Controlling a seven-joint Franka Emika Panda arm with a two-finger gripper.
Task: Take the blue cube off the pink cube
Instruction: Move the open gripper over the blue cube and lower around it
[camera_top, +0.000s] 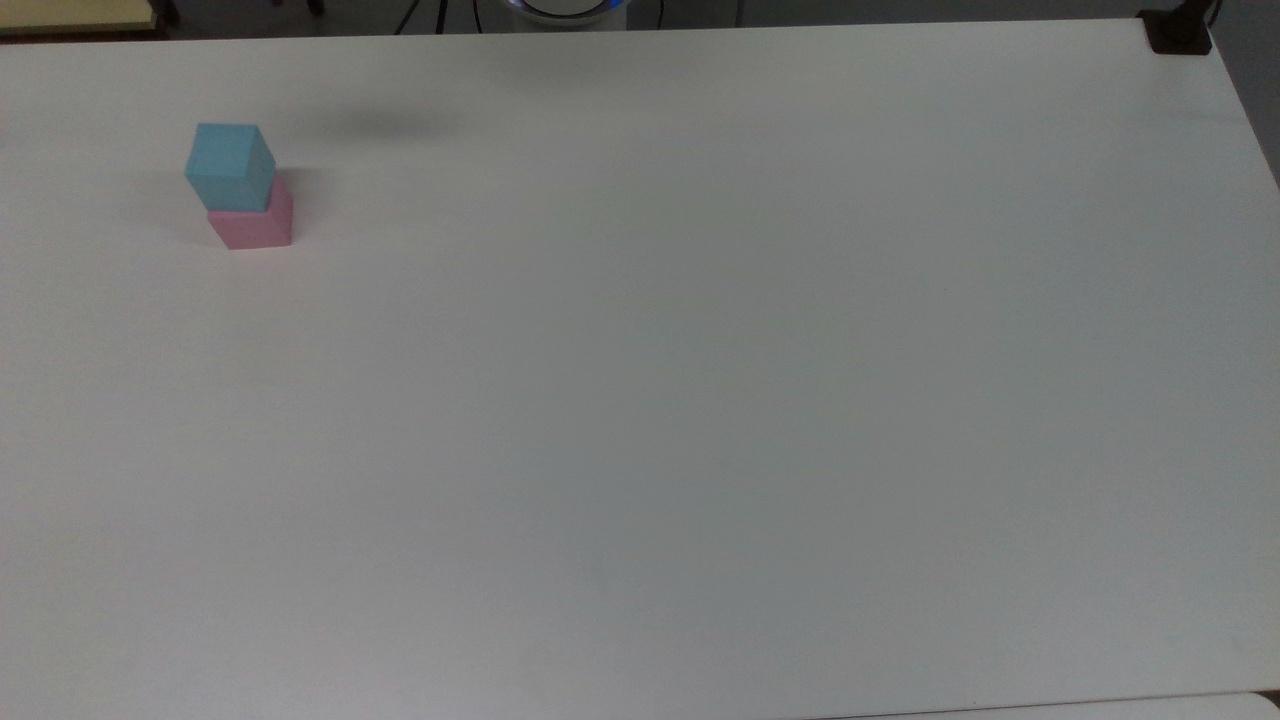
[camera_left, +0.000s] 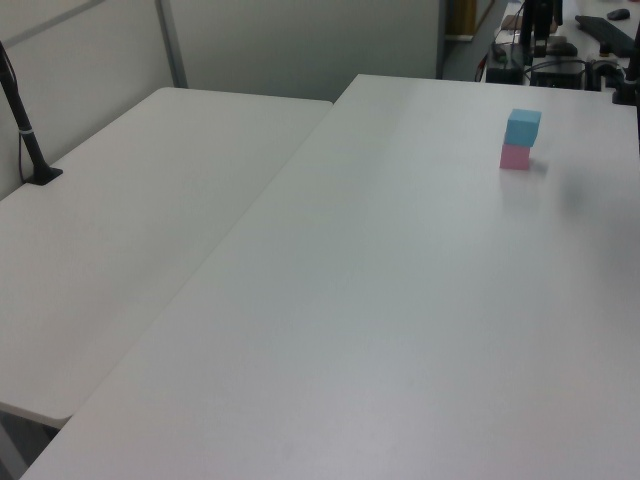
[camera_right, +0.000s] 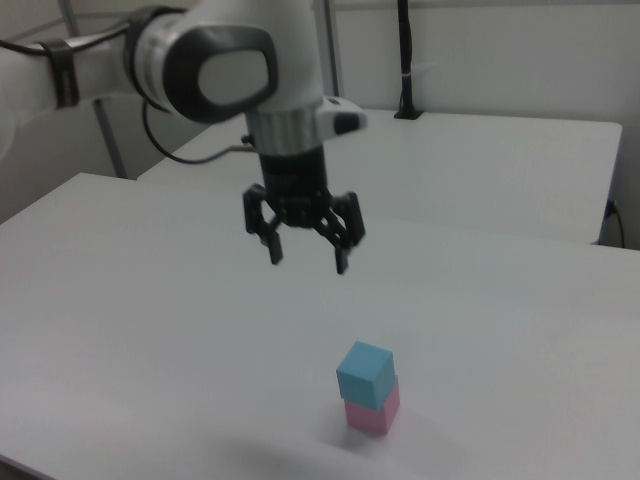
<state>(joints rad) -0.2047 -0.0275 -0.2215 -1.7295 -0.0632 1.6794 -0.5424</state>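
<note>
We saw the small light blue matte cube (camera_top: 230, 163) stacked on the small pastel pink matte cube (camera_top: 254, 224) in the upper left of the top view, sitting on the white table (camera_top: 700, 400). The blue cube sat slightly rotated and offset on the pink one, touching it. In the left view the stack was at upper right: blue cube (camera_left: 523, 126) over pink cube (camera_left: 515, 156). In the right view it was at lower centre, blue cube (camera_right: 365, 373) on pink cube (camera_right: 375, 412). The black two-finger gripper (camera_right: 307, 255) on the white robot arm (camera_right: 205, 60) hung above the stack and toward the right view's left, well apart from both cubes, fingers spread and holding nothing. A second white table (camera_left: 130, 220) stood alongside in the left view.
</note>
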